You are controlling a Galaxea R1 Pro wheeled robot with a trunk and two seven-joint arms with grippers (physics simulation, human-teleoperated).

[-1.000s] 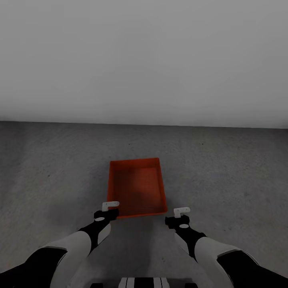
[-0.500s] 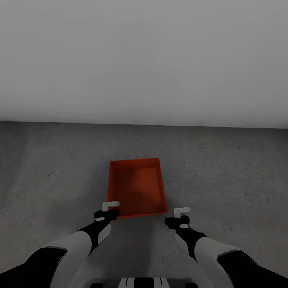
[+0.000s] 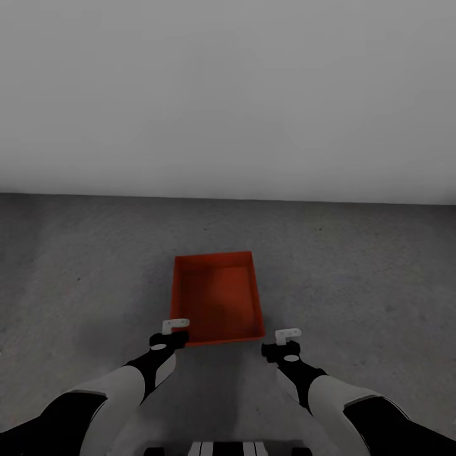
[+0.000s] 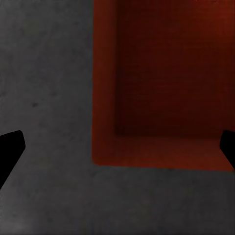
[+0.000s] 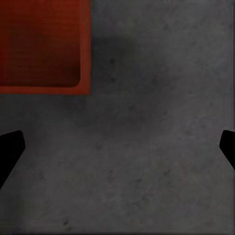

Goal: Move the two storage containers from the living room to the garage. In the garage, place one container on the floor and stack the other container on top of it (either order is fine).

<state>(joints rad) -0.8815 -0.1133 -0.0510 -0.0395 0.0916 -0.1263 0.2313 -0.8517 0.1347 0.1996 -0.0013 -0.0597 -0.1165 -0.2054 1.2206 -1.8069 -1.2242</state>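
One storage container (image 3: pixel 217 299) sits on the concrete floor (image 3: pixel 354 272), before the grey wall (image 3: pixel 228 95). Left gripper (image 3: pixel 175 325) hovers at its near-left corner, jaws spread, empty. Right gripper (image 3: pixel 288 334) hangs just off its near-right corner, jaws spread, empty.

Head camera high, facing down-forward; wrist cameras low, straight down, sharing container (image 3: pixel 217 297) corners
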